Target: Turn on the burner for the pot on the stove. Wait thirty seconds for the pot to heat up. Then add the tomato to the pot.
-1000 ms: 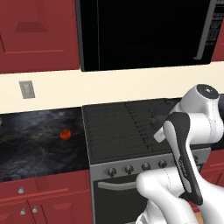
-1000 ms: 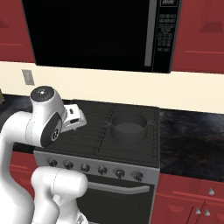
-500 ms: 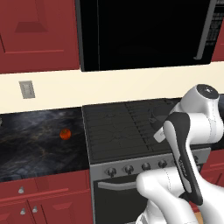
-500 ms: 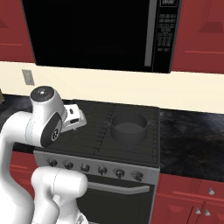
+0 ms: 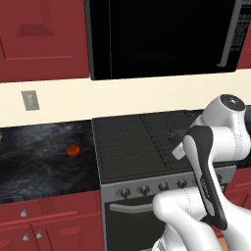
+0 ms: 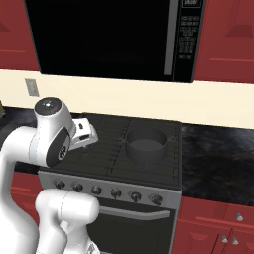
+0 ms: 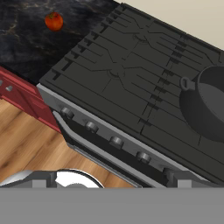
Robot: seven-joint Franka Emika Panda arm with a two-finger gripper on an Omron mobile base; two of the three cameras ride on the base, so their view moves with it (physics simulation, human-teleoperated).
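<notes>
The stove (image 6: 114, 149) is a black gas cooktop with ribbed grates and a row of round dark knobs (image 6: 116, 192) on its grey front. A dark grey pot (image 6: 145, 145) stands on its right front grate and also sits at the right edge of the hand view as pot (image 7: 209, 109). The tomato (image 5: 73, 150), small and red-orange, lies on the black counter left of the stove; the hand view has this tomato (image 7: 54, 21) at the top left. My gripper (image 6: 85, 136) hovers near the middle of the stove's front edge, open and holding nothing.
A black microwave (image 6: 109, 34) hangs above the stove, with red cabinets (image 5: 39, 34) beside it. Black counter (image 6: 218, 158) runs on both sides of the stove. Red drawers (image 5: 44, 220) and a wooden floor (image 7: 30, 148) lie below.
</notes>
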